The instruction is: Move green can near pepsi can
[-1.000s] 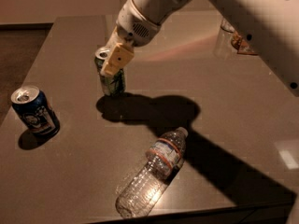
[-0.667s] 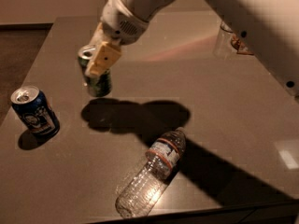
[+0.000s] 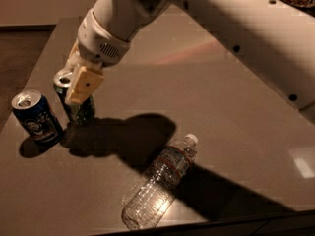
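Gripper (image 3: 75,96) had the green can (image 3: 83,112) pinched between its jaws, can basically upright, silver top up, just beside the pepsi can (image 3: 37,118) near the table's (image 3: 221,107) left edge. A second earlier they were well apart.

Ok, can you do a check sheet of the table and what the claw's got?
Surface: dark table, shiny, with the arm's shadow on it.
Job's things: green can in the claw, close beside the pepsi can, which stands upright near the left edge; touching or not, cannot tell.
Clutter: clear bottle lying on its side near the front edge, cap on.
Grippers: claw shut on the green can, over the table's left side.
Cables: nothing seen.
Surroundings: dark floor left of the table.
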`<move>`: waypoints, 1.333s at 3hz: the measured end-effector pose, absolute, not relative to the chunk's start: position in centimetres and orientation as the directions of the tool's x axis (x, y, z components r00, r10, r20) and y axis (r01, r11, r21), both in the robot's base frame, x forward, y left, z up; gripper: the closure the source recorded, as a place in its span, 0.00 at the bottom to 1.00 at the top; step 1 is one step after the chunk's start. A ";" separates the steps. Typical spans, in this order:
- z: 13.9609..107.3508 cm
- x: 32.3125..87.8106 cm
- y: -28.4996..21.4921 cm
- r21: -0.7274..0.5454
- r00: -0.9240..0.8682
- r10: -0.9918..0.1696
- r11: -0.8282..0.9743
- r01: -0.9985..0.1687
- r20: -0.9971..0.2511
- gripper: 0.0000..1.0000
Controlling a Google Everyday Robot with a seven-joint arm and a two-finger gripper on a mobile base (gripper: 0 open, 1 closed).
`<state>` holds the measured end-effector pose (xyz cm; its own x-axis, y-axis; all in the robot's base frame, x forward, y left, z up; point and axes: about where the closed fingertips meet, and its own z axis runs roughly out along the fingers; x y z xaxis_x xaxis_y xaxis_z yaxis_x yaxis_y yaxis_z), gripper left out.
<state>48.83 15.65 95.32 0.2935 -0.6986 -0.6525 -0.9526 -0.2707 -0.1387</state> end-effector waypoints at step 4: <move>92.7 48.3 17.1 -0.127 0.304 -0.703 -0.293 -0.948 -0.643 0.39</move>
